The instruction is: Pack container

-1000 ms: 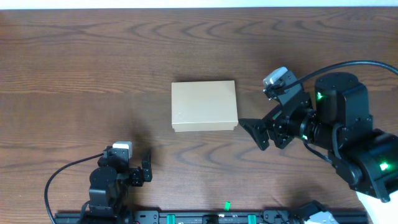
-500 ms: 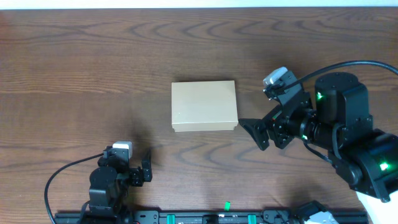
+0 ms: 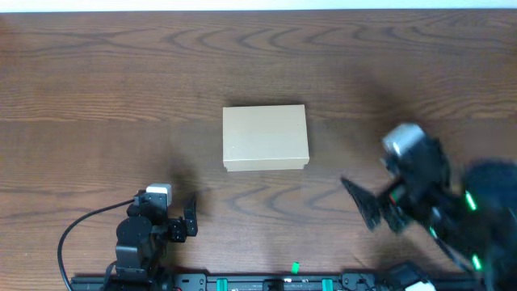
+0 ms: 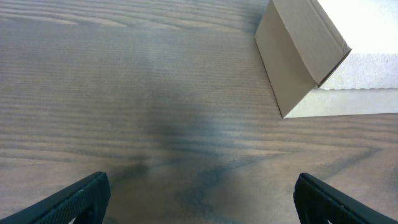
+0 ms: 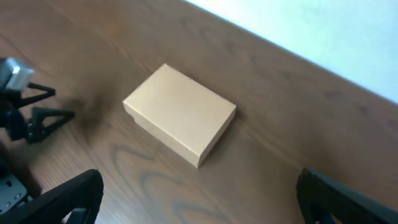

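Looking across the dark brown wood-grain table, you had the small plain tan cardboard container lying flat near the middle. Its flap lid was down, so nothing inside could be seen, and no loose items showed anywhere around it.

Your left gripper sat low by the near edge, well apart from the container, with its two black fingers spread wide. Its wrist camera showed one fingertip in each lower corner, bare wood between them, and a corner of the container far ahead on the right.

Your right gripper hung to the right of the container and toward the near edge, smeared in the overhead view. It was also spread wide and held nothing. Its wrist camera looked down on the whole container from above.

As I read it, the left arm was parked clear while the right arm was still moving back toward the near edge. With the lid shut, either the packing was done or the flap had to be lifted first, and the pictures could not settle which. If you meant to open it, the flap edge lay flush and would have offered little purchase.
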### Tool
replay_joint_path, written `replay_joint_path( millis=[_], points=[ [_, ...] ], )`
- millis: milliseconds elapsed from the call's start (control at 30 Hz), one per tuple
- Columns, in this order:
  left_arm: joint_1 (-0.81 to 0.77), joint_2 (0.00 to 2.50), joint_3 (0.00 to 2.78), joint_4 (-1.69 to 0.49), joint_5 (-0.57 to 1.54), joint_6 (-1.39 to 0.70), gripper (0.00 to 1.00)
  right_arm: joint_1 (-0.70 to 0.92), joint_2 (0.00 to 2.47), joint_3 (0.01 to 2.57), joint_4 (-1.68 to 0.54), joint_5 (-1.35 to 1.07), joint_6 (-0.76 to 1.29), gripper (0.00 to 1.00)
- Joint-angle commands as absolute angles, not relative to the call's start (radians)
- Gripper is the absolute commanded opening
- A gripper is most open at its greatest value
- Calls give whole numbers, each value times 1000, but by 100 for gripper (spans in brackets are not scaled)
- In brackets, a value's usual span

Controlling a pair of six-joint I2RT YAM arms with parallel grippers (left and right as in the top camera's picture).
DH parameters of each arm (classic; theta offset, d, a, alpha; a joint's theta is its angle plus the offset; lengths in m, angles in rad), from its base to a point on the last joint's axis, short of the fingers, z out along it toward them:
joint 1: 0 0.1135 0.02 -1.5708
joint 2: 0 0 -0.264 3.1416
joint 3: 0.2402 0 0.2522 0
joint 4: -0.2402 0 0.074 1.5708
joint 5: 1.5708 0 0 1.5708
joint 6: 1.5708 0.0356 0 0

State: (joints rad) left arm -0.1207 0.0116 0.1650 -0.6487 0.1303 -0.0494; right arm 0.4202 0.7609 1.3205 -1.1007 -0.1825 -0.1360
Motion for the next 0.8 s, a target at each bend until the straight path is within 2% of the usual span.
replay_joint_path(
  millis=[0, 200, 433, 767],
  points=[
    [-124, 4, 159, -654, 123, -56, 95, 448, 622, 1159, -1070, -169, -126, 99],
    [-124, 4, 159, -654, 123, -56, 95, 506, 324, 740, -825, -186, -48, 99],
    [-124, 4, 159, -654, 123, -56, 95, 568, 123, 370, -613, -184, -49, 99],
    [-124, 4, 159, -654, 123, -56, 95, 602, 5, 161, -526, -196, -49, 99]
  ],
)
